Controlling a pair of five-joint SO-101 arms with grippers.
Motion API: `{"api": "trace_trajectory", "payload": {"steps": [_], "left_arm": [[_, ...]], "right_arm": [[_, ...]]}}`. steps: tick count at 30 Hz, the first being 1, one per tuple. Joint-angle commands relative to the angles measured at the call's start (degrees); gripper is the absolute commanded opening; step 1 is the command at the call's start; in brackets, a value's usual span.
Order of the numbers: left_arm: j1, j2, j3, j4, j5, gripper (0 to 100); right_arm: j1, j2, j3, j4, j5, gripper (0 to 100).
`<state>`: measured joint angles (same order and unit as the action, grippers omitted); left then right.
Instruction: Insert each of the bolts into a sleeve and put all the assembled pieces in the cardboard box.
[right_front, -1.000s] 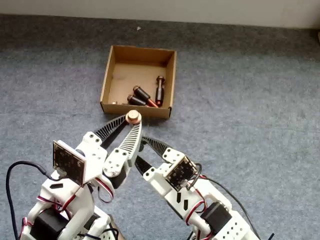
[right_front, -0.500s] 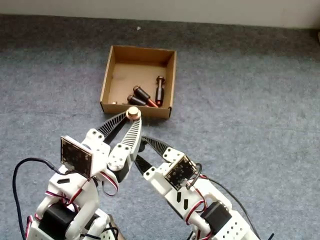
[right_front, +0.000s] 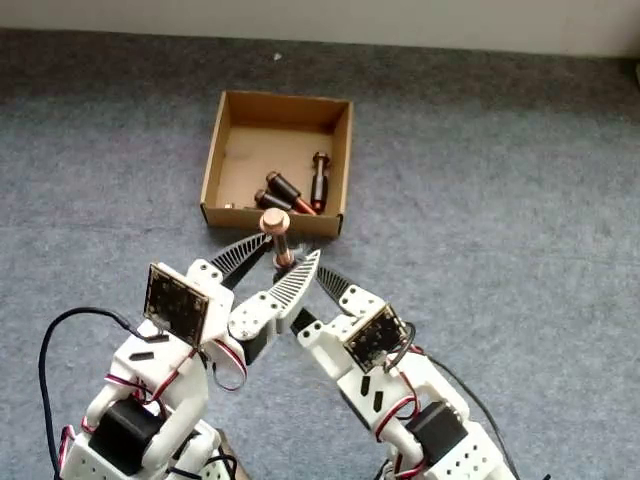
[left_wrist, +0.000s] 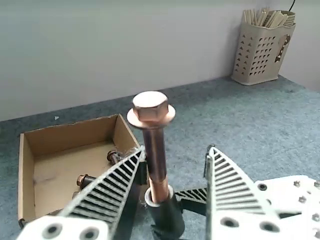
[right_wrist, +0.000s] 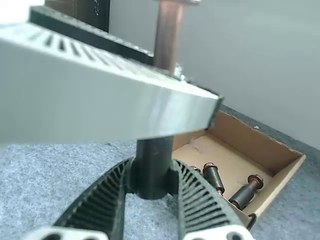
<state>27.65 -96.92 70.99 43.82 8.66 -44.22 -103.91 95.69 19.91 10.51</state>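
The cardboard box (right_front: 212, 170) lay toward the far side of the grey carpet (right_front: 500, 200). Three assembled pieces (right_front: 288, 190) were lying inside it, so most of the job looked done. By my reckoning, the pair in hand remained to be seated fully and dropped in. Just in front of the box's near wall, the left gripper (left_wrist: 176, 150) stood with its fingers spread to either side of the bolt, pinching nothing. The right gripper (right_wrist: 152, 182) was clamped on the black sleeve (right_wrist: 151, 167), holding it upright above the carpet. The copper-coloured bolt (left_wrist: 155, 145) stood in the sleeve's mouth, only partly seated. Its long axis ran vertical, with the hex head up and the shank end down inside the sleeve.
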Motion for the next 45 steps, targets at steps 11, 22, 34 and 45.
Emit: {"api": "trace_trajectory", "payload": {"steps": [11,22,34,45], "left_arm": [[0.6,0.1,-3.9,8.2,-0.1,29],[-11.4,0.6,-4.5,9.7,-4.3,28],[-26.3,0.1,9.4,9.7,-20.4,5],[-29.4,0.0,22.5,9.7,-20.7,4]], "right_arm": [[4.5,-1.3,7.5,-2.1,-5.6,0.5],[9.5,-1.0,8.1,-1.6,-5.7,0.5],[15.3,-1.1,8.1,1.9,-5.7,0.5],[15.2,-0.8,2.9,8.7,-12.9,0.5]]}}
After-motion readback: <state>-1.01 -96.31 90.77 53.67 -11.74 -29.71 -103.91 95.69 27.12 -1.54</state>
